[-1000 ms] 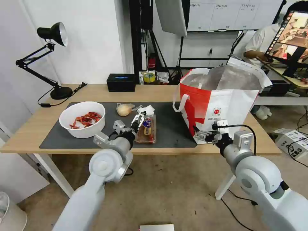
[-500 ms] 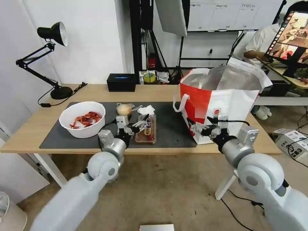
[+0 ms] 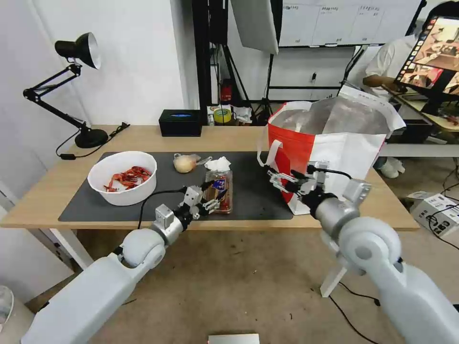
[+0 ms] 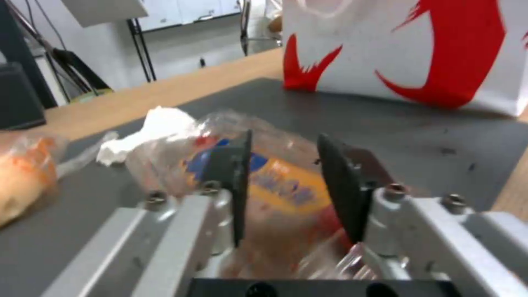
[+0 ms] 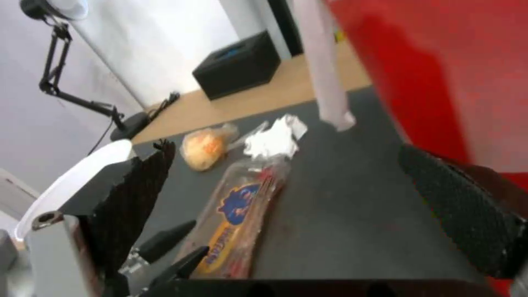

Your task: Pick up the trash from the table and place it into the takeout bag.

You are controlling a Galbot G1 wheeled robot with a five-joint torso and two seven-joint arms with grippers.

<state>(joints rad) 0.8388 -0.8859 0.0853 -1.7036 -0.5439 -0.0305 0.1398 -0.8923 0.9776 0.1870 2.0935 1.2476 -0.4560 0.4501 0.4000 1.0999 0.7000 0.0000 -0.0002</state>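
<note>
Lying on the large dark grey mat (image 3: 248, 191) near the table's (image 3: 143, 136) front edge: a clear two-part plastic tray (image 3: 219, 190) with food scraps, its long axis running from the front edge toward the back, the far end touching or just short of a crumpled white tissue (image 3: 217, 164). Seen from the left wrist as a crinkled, see-through shell (image 4: 275, 181) with a blue and orange-yellow printed label and reddish scraps at the near end; seen from the right wrist lengthwise (image 5: 242, 218), the same label readable as a blue figure above an orange band, the tissue (image 5: 275, 138) at its far tip.

Left gripper (image 3: 208, 203) low at the tray's near end, fingers (image 4: 335, 185) narrowly parted with the tray's near end between the black pads; whether either pad touches the plastic cannot be told. Right gripper (image 3: 282, 180) raised in front of the red panel of the large boxy white and red takeout bag (image 3: 330, 153), fingers (image 5: 462, 206) spread wide, nothing between them.

Head view takes in the white round bowl (image 3: 123, 177) of red shells at the mat's left end. Tan plastic-wrapped lump (image 3: 184, 163) just left of the tissue, also in the right wrist view (image 5: 204, 147). Left wrist view gives the bag's white side with red flame shapes (image 4: 407, 49) standing on the mat well beyond the tray.
</note>
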